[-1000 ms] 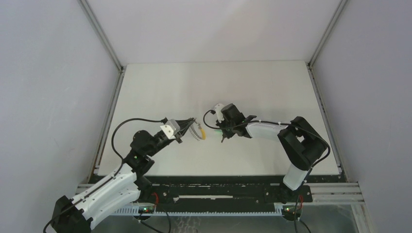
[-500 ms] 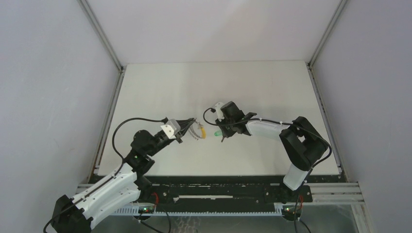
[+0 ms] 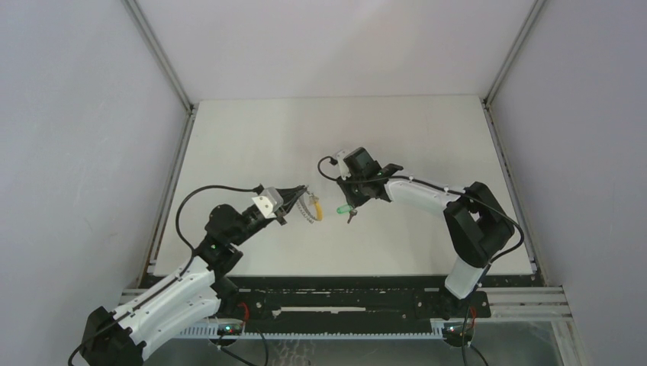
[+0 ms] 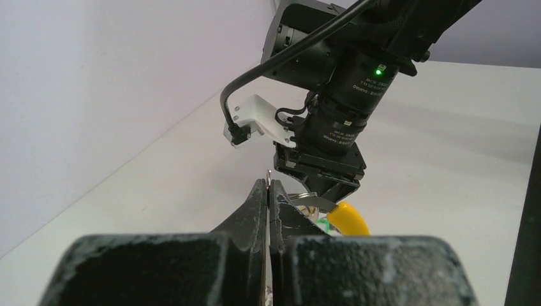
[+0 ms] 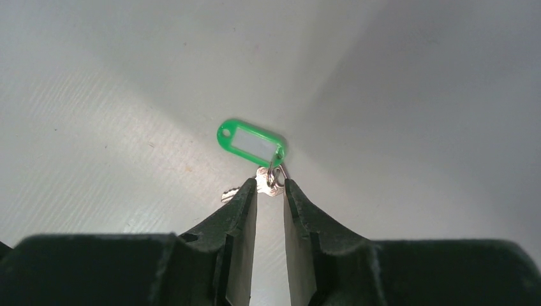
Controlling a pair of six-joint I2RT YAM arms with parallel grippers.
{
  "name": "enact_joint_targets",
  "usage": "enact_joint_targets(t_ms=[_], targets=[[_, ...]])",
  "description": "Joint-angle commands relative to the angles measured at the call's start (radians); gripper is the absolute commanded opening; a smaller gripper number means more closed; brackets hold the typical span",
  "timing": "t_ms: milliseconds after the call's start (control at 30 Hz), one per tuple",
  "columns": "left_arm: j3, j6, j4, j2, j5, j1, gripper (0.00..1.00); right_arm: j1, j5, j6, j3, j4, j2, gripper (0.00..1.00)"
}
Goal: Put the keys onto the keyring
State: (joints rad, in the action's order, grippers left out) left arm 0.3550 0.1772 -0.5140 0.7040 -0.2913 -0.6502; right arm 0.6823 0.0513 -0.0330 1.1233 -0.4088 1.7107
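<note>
The left gripper [image 3: 300, 195] is pressed closed on the keyring [image 3: 307, 207], a thin grey beaded ring that it holds above the white table [image 3: 259, 137], near the middle of the front half. In the left wrist view the two fingers [image 4: 255, 207] meet with only a sliver of metal showing between them. The yellow-tagged key [image 3: 320, 213] sits against the ring's outer end, on the side facing the other arm. Just beside it, apart from the ring, the green-tagged key [image 3: 342, 208] lies flat on the table. The right gripper [image 3: 351, 197] points down right above that key, its jaws parted by a narrow gap and clamping nothing. In the right wrist view the green tag [image 5: 251, 141] lies just beyond the fingertips [image 5: 247, 189], and its small split ring and metal blade are partly hidden behind them.
</note>
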Motion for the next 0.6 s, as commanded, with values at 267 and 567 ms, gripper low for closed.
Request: enact_joint_targets(t_ms=[267,567], targets=[[-0.024,0.015,-0.054,-0.014,-0.001,-0.002,0.0,0.021,-0.032,-0.006,0.057,-0.043,0.046,0.21],[-0.023,0.014,-0.054,-0.013,-0.005,-0.002,0.0,0.028,-0.041,0.0,0.065,-0.037,0.082,0.2]])
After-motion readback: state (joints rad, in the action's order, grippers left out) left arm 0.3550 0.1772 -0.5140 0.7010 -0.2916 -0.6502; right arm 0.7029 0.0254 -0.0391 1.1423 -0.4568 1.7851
